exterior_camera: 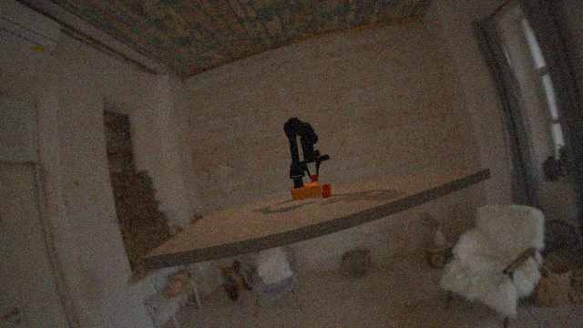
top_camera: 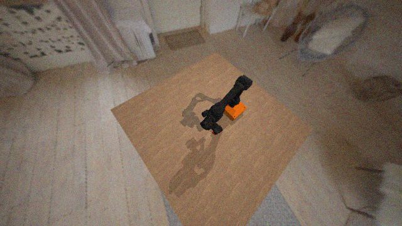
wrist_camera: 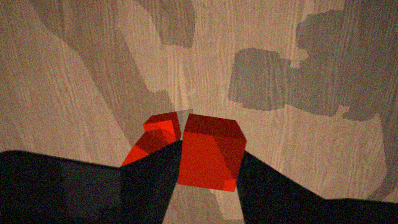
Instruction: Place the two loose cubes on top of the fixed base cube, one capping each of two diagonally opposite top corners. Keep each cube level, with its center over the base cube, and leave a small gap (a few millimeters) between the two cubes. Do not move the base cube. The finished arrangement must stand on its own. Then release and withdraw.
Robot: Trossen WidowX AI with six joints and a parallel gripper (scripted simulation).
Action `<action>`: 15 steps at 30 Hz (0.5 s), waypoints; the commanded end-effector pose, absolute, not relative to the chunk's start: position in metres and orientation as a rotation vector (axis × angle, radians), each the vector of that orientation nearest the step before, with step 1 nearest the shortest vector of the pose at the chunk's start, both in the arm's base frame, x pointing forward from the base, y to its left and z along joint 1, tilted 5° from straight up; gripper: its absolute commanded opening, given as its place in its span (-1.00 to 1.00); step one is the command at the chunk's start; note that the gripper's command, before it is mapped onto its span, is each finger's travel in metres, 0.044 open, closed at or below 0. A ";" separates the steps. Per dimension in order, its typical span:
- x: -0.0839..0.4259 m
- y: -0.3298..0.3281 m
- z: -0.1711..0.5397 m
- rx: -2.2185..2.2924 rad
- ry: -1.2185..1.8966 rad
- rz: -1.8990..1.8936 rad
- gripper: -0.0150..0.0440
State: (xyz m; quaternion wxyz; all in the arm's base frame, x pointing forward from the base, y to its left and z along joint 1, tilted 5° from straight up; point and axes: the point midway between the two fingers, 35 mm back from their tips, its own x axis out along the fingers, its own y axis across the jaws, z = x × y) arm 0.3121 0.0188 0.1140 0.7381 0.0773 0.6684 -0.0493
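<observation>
In the wrist view, the claw (top_camera: 216,129) (exterior_camera: 314,177) (wrist_camera: 209,151) is clenched on a red cube (exterior_camera: 314,178) (wrist_camera: 209,157) at lower centre. The cube's sides are against the two dark fingers, and its front edge tips slightly in the frame. Just left of it is a red pair of blocks (exterior_camera: 326,190) (wrist_camera: 161,134), partly covered by the left-hand finger; only a narrow wedge of wood shows between their upper edges and the held cube.

The exterior view has the held cube up and left of the pair, visibly apart and raised over the table (top_camera: 267,150) (exterior_camera: 273,223). The pair looks stacked, though its exact seating is too small to tell. Close to its left sits the orange base block (top_camera: 233,117) (exterior_camera: 297,195) under the arm (top_camera: 230,95) (exterior_camera: 296,152).

From the top, the arm hides most of the red, and a sliver shows beneath the claw, near the frame's centre; the table's edges lie well away on every side.
</observation>
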 end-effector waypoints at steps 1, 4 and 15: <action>0.310 0.028 0.114 0.245 1.460 -0.178 -0.14; 0.308 0.035 0.114 0.309 1.454 -0.235 -0.14; 0.302 0.061 0.113 0.530 1.423 -0.430 -0.14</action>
